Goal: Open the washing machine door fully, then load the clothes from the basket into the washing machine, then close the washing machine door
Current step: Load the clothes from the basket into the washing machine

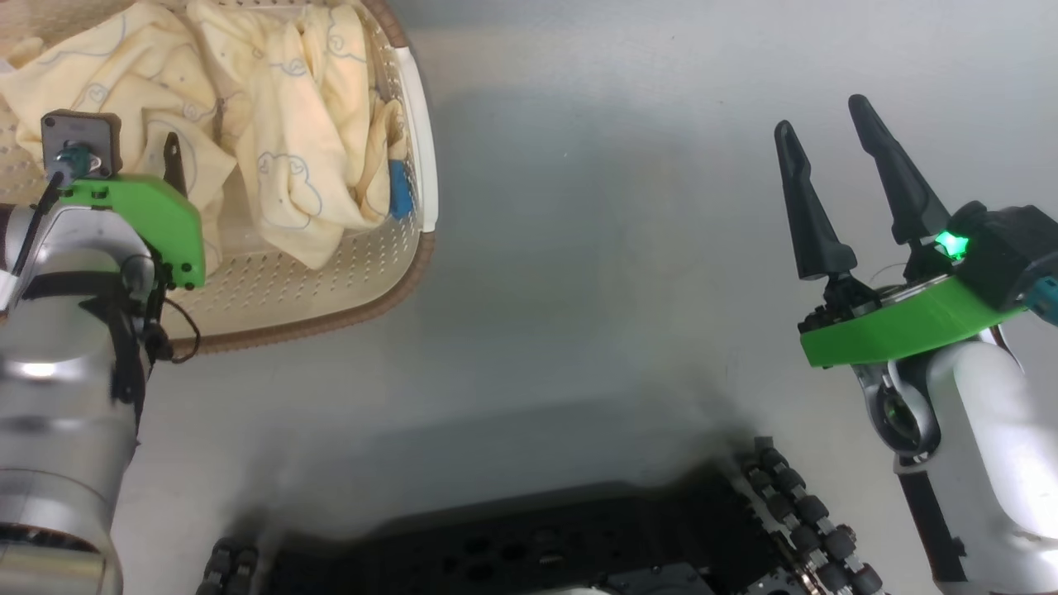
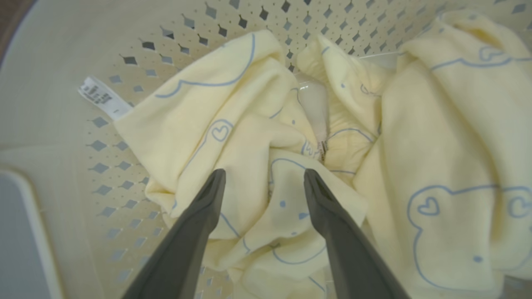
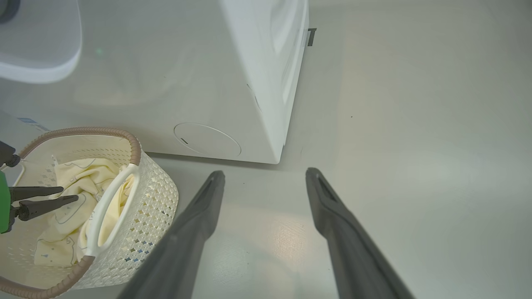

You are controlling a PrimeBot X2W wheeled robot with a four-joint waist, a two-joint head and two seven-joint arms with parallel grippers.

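Note:
The cream basket [image 1: 397,273] with a brown rim sits on the floor at the upper left of the head view. The pale yellow clothes [image 1: 281,124] lie heaped in it, with a small blue piece [image 1: 401,194] by the white handle. My left gripper [image 2: 265,172] hangs open just over the clothes [image 2: 249,137], gripping nothing. It shows above the basket [image 3: 145,207] as my left gripper [image 3: 70,194]. My right gripper [image 1: 822,116] stands open and empty over bare floor. The white washing machine [image 3: 208,83] stands behind the basket. A pale rounded panel [image 3: 41,62] at the top left may be its door; I cannot tell.
The grey floor [image 1: 595,248] lies open between the basket and my right arm. My black wheeled base [image 1: 537,545] lies along the bottom edge. A round cover [image 3: 207,140] sits low on the machine's front. A white fabric tag [image 2: 99,97] sticks out of the cloth.

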